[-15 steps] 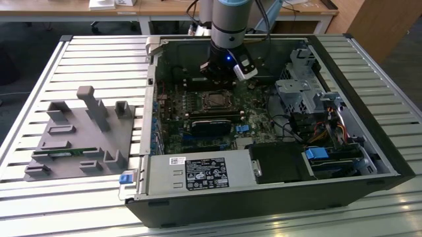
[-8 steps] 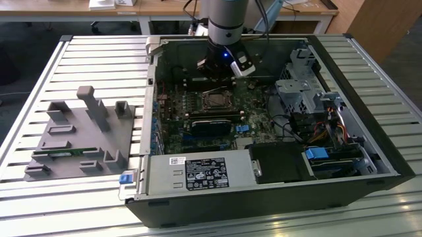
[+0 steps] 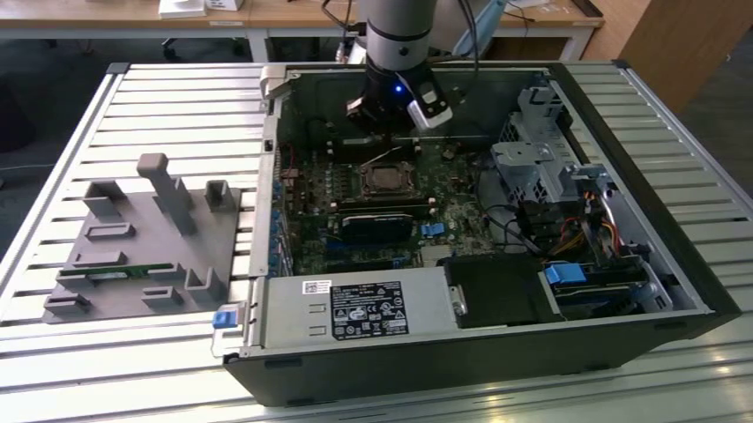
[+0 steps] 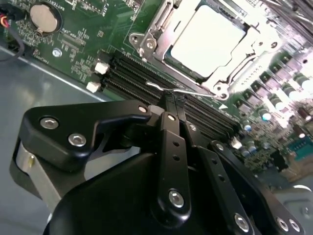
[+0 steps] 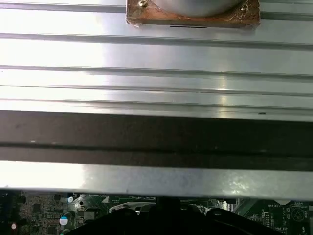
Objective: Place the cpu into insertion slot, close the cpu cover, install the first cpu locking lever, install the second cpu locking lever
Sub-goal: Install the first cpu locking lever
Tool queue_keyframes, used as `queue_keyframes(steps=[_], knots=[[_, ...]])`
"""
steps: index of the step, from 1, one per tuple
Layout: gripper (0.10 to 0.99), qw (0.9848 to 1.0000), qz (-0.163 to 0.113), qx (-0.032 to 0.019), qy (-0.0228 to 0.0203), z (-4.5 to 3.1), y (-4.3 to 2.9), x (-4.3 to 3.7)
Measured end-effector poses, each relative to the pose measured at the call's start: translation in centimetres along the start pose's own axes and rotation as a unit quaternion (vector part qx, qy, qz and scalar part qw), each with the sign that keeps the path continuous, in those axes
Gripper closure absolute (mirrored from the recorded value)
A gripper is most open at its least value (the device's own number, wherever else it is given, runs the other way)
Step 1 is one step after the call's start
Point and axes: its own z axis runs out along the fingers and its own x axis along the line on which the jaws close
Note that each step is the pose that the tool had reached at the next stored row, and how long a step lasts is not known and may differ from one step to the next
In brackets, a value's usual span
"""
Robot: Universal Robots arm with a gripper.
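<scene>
Pincer: the pincer (image 4: 172, 100) hangs low inside the open case (image 3: 659, 264), just beside the socket, its black fingers (image 4: 172, 147) drawn together to a narrow tip. In the second wrist view the tip meets a thin wire lever (image 4: 183, 91) at the socket's edge; it does not grip the wire.
Arm: in the exterior view the arm (image 3: 398, 35) comes down at the far wall of the case, above the board.
Cpu: the cpu (image 4: 208, 39) lies flat in the slot (image 3: 383, 179), its pale metal top bright with glare.
Cover: the cover (image 4: 151, 36) lies down around the cpu, which shows through its square window.
Board: the green board (image 4: 78, 41) carries long black slots between socket and pincer, and a round coin cell (image 4: 45, 15).
Case: it lies open on a slatted metal surface (image 3: 659, 106), with a grey power unit (image 3: 353, 308) at its near side.
Fixture: a grey holder (image 3: 141, 242) with upright posts sits on the surface at the exterior view's left, close beside the case.
First wrist view: pale metal slats (image 5: 156, 54) and a dark band, with a strip of board beneath.
</scene>
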Motion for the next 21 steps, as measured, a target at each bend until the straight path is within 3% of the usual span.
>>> queue_keyframes(steps=[7,21], knots=[[0.969,1.0000,0.000,-0.0001,-0.0001,-0.38,0.07,0.69],[0.969,1.0000,0.000,0.0000,0.0003,-0.42,-0.20,0.49]])
